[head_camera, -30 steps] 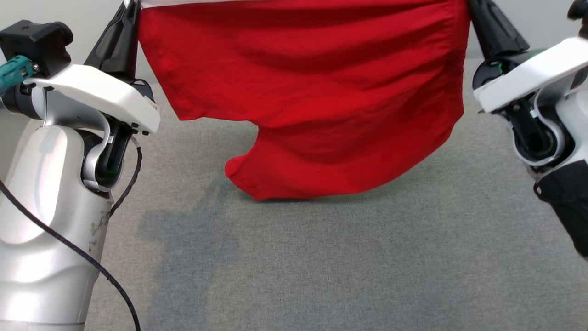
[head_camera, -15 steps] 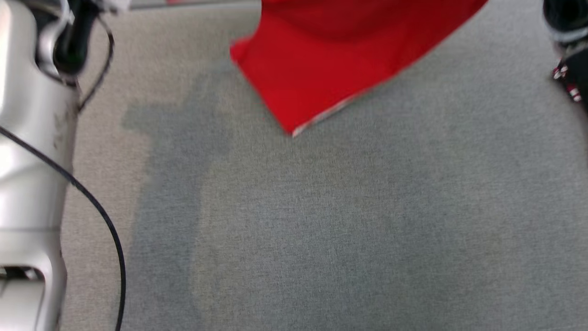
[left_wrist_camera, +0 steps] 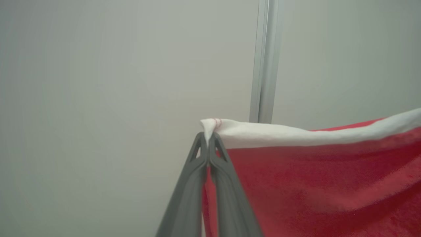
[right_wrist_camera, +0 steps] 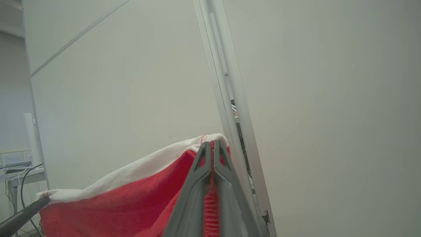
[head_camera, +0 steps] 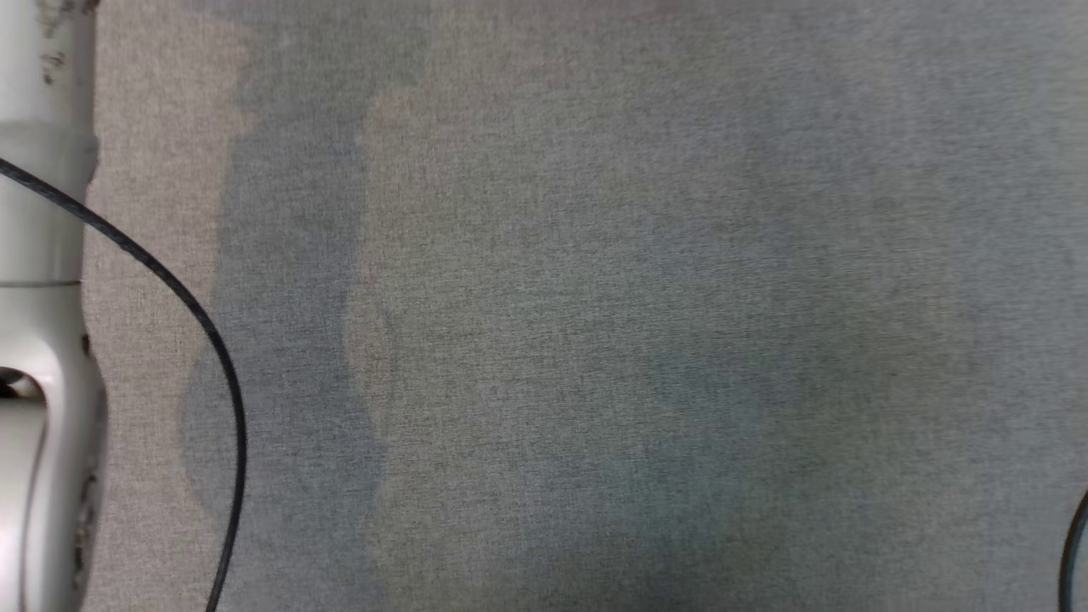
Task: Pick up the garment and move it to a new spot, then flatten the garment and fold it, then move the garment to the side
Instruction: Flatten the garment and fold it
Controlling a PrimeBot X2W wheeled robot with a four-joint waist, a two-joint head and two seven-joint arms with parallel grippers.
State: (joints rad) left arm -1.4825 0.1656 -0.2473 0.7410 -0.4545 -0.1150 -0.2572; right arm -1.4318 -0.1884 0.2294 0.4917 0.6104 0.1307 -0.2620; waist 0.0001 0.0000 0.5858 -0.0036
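1. Jaws of the left gripper [left_wrist_camera: 208,138]: pressed together, pinching one top corner of the garment [left_wrist_camera: 312,184] right at its white hem band [left_wrist_camera: 296,135]. A small tip of cloth with red stitches pokes above the fingertips
2. Jaws of the right gripper [right_wrist_camera: 212,146]: also closed tight, nipping the opposite top corner on the same white band. Red cloth shows in the slit between the two fingers
3. The garment is red and held up in the air by these two corners, hem uppermost. The band runs from one pinch to the other and the body hangs below in soft folds. In the right wrist view the far corner ends at a dark finger [right_wrist_camera: 19,215] of the left gripper, low on the left
4. Behind the cloth are pale wall panels [left_wrist_camera: 115,82] joined by an upright aluminium post [left_wrist_camera: 264,59]
5. At the far left of the right wrist view is a desk [right_wrist_camera: 19,172] with cables, small and dim
6. Head view, looking down: a grey woven surface [head_camera: 595,340] with soft shadow patches. A pale forearm [head_camera: 38,255] lies along the left edge, with a black cable [head_camera: 174,293] curving out from it
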